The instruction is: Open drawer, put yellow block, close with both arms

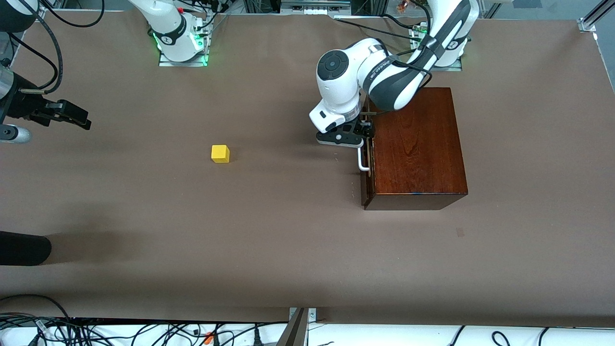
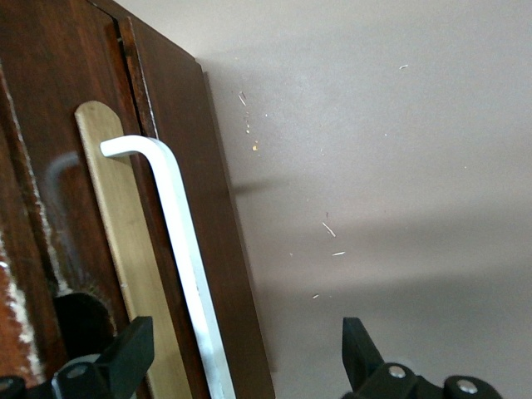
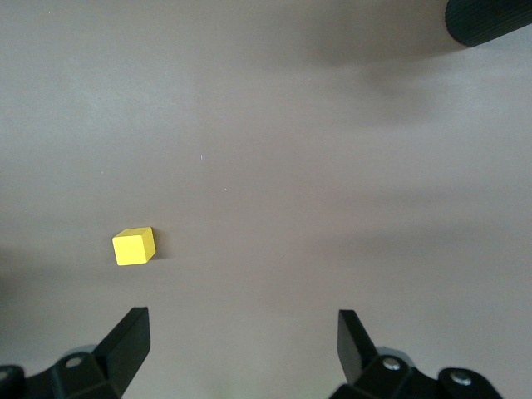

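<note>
The white U-shaped handle (image 2: pixel 179 249) of the shut dark wooden drawer (image 1: pixel 368 163) is straddled by the open, empty left tool (image 1: pixel 367 137), closing needed next; the right tool (image 3: pixel 241 349) waits open and empty.

drawer (image 1: pixel 368 158) shut, dark reddish-brown front flush w/ the glossy mahogany box (image 1: pixel 417 144), front faces the right arm's end of the table; white u-shaped handle (image 1: pixel 362 161) sticks out from it, a pale wood strip (image 2: pixel 125 233) under the handle. box sits toward the left arm's end. yellow block (image 1: pixel 220 154): small bright cube, flat on the table, well apart from the drawer, toward the right arm's end
</note>
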You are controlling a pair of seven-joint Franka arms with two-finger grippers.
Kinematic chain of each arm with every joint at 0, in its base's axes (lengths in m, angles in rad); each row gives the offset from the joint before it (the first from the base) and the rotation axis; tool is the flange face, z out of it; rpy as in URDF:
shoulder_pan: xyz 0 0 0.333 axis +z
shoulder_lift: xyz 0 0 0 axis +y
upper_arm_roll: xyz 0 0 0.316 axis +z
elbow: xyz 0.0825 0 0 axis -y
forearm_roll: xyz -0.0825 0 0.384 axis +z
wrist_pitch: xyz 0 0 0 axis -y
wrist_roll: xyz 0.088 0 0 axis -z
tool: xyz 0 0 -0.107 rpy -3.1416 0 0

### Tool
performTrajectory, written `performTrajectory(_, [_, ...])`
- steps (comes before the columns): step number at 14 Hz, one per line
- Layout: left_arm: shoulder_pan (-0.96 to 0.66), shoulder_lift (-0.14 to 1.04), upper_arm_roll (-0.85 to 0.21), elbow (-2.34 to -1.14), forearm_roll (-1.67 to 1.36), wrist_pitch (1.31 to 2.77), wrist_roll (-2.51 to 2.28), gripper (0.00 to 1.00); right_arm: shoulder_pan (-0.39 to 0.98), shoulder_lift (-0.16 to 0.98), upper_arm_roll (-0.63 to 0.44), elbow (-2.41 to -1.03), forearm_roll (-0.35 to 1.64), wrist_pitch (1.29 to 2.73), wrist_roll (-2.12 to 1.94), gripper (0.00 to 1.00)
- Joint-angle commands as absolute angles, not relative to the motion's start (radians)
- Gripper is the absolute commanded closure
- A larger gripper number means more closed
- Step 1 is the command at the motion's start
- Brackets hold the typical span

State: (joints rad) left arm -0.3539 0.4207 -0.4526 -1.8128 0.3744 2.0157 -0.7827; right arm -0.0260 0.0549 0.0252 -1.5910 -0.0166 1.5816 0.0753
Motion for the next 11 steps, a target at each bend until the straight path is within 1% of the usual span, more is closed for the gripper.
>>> performTrajectory(1, [-0.364,0.433,-0.448,-1.81,0.432,2.002,-0.804,0.0,-0.04,0.055,0.04,-1.578,-0.021,1.578,0.077,0.0])
performTrajectory(11, [-0.388,0.48,-0.448,-1.805,0.437,2.025,-0.868,0.0,-0.04,0.055,0.04,-1.578,-0.021,1.578,0.077,0.0])
